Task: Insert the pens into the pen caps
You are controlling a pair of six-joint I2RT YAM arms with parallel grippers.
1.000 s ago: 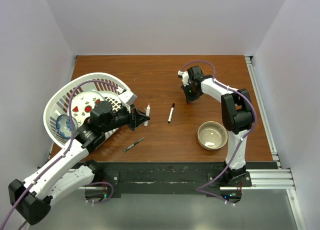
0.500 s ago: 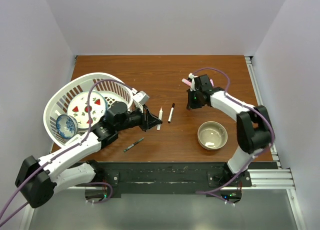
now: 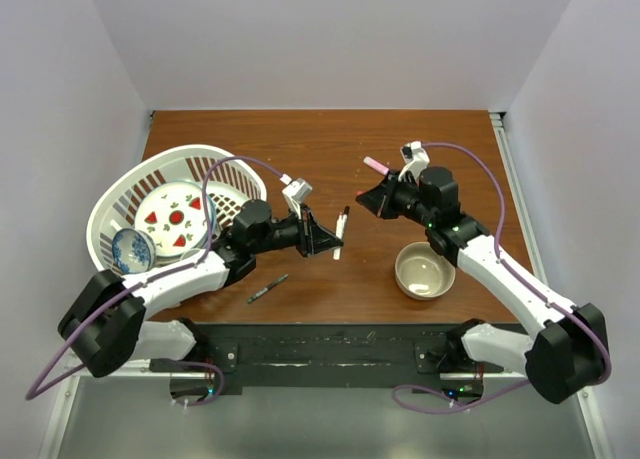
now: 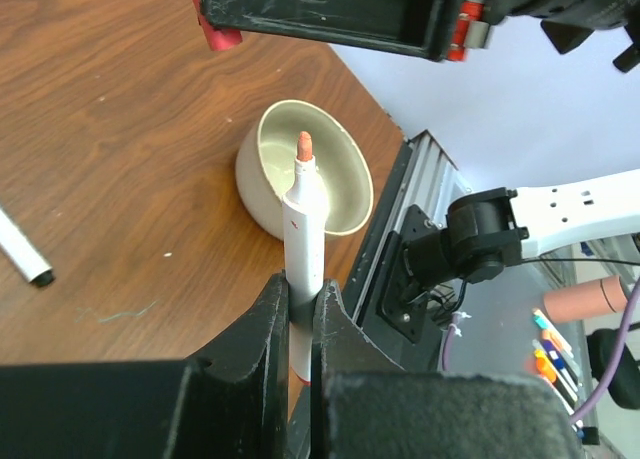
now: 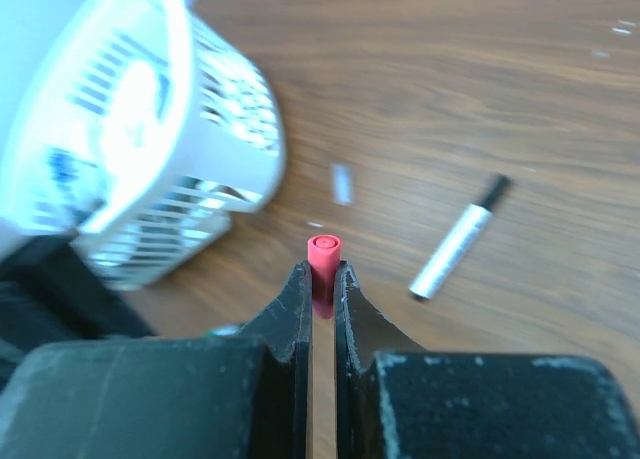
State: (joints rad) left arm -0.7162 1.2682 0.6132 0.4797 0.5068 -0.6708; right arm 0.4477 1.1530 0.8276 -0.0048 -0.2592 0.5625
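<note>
Left gripper [image 4: 302, 291]: jaws clenched hard on the lower barrel of a white pen [image 4: 303, 234], no gap either side. The pen stands upright in the grip with its orange-red tip bare and uppermost. Its bottom end is in view past the fingers. It is held over the table [image 3: 300, 139] near centre, a touch toward 6 o'clock.

Right gripper [image 5: 320, 276]: jaws grasping the red cap [image 5: 323, 251], a sliver apart. The cap's round end pokes past the fingertips and the rest is hidden. It hangs at 1 o'clock of centre, facing the left gripper, near it but apart.

Flat on the wood between them lies a second white pen [image 3: 343, 224] with a black end. Pink pen [image 3: 377, 165] at 1 o'clock, dark grey pen [image 3: 268, 288] at 7. Cream bowl [image 3: 425, 270] at 4 o'clock, white basket [image 3: 180, 151] at 9, partly crossed by the left arm's cable.

The right wrist view is smeared: the basket is a blur, and a pale fleck [image 5: 342, 184] on the wood cannot be made out.
</note>
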